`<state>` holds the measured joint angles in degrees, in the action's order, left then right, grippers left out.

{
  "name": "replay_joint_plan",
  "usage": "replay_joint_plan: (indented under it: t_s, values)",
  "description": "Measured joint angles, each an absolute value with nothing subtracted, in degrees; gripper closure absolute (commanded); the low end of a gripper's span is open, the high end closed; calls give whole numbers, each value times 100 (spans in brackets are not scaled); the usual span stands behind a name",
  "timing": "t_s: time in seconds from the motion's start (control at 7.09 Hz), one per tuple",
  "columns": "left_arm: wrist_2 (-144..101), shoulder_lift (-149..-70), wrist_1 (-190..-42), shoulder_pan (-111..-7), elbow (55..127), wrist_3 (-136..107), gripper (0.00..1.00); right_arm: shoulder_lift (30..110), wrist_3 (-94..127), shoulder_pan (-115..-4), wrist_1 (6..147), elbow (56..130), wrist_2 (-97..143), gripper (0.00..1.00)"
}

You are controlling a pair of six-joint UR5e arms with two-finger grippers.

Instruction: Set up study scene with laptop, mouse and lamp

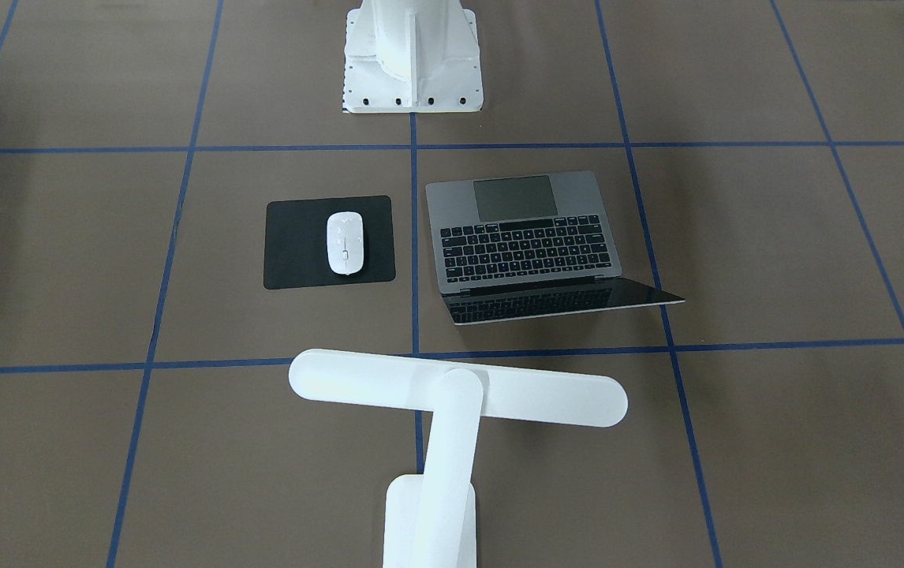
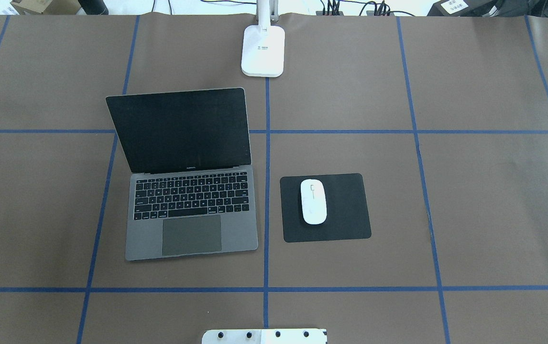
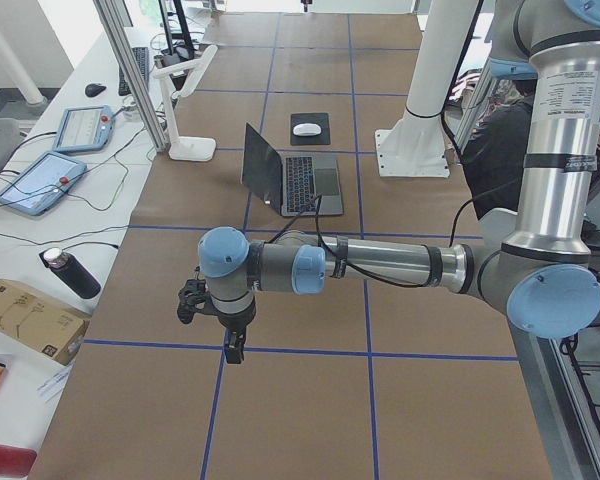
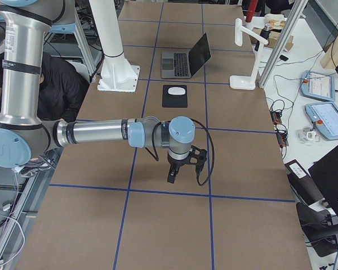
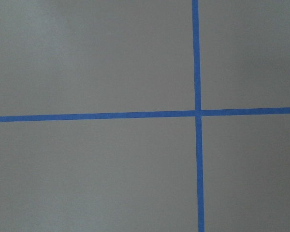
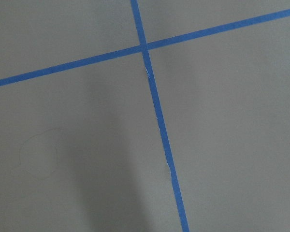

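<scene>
The grey laptop [image 2: 192,215] stands open left of the table's centre line, its dark screen [image 2: 178,129] tilted back. To its right the white mouse [image 2: 313,201] lies on a black mat [image 2: 345,210]. The white lamp [image 1: 452,394] stands behind them on its base [image 2: 263,50], with the bar head over the table. My left gripper [image 3: 230,345] hangs over bare table at the left end, far from all three. My right gripper [image 4: 173,175] hangs likewise at the right end. Both show only in the side views, so I cannot tell whether they are open or shut.
The white robot pedestal [image 1: 412,55] is bolted at the table's near edge. Blue tape lines cross the brown table; both wrist views show only these. Tablets [image 3: 40,180], a bottle [image 3: 70,272] and a box lie on the bench beyond the lamp. A person [image 4: 56,84] sits behind the robot.
</scene>
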<state>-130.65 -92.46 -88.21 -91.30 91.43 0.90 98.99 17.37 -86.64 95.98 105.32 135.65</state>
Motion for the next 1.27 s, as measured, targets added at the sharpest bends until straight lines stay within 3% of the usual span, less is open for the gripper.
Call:
replay_joint_plan:
  t_s: [1.27]
  values:
    - [-13069, -9237, -8849, -9123, 9144, 88, 1, 9903, 1184, -8675, 9729, 10539, 13108, 0]
